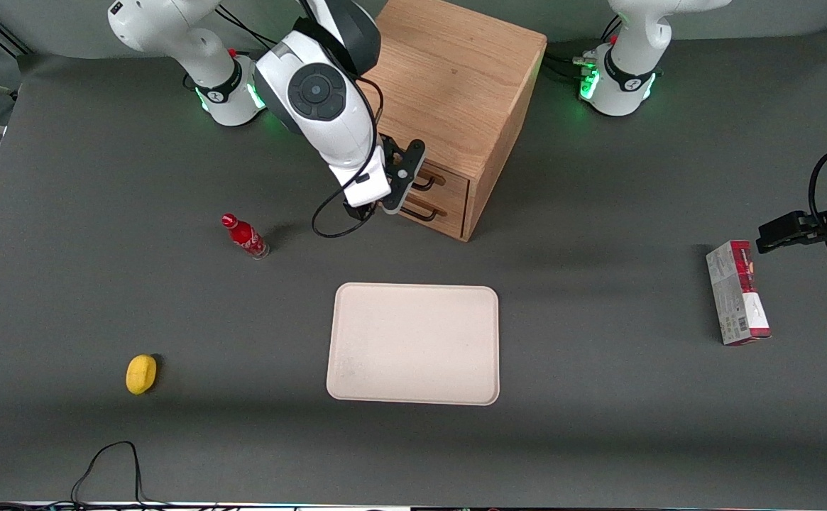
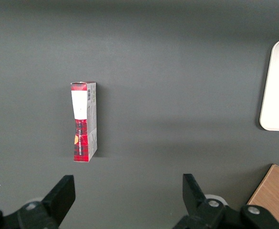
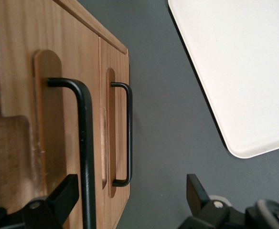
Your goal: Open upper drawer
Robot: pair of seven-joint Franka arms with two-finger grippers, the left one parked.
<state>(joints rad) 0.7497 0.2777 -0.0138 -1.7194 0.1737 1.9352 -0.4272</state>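
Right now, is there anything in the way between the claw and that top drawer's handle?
Nothing visible. The gripper is open right in front of the upper drawer, one finger beside its black handle. The tray lies nearer the front camera, clear of the drawer's path.

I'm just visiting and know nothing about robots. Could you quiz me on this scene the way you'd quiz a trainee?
1. True or false: the gripper, in front of the upper drawer, is shut on its handle.
2. Which lies nearest the front camera? A) yellow object B) red bottle C) carton
3. How many black handles does the cabinet show?
Key: 1 false, its fingers are open; 2 A; 3 two.
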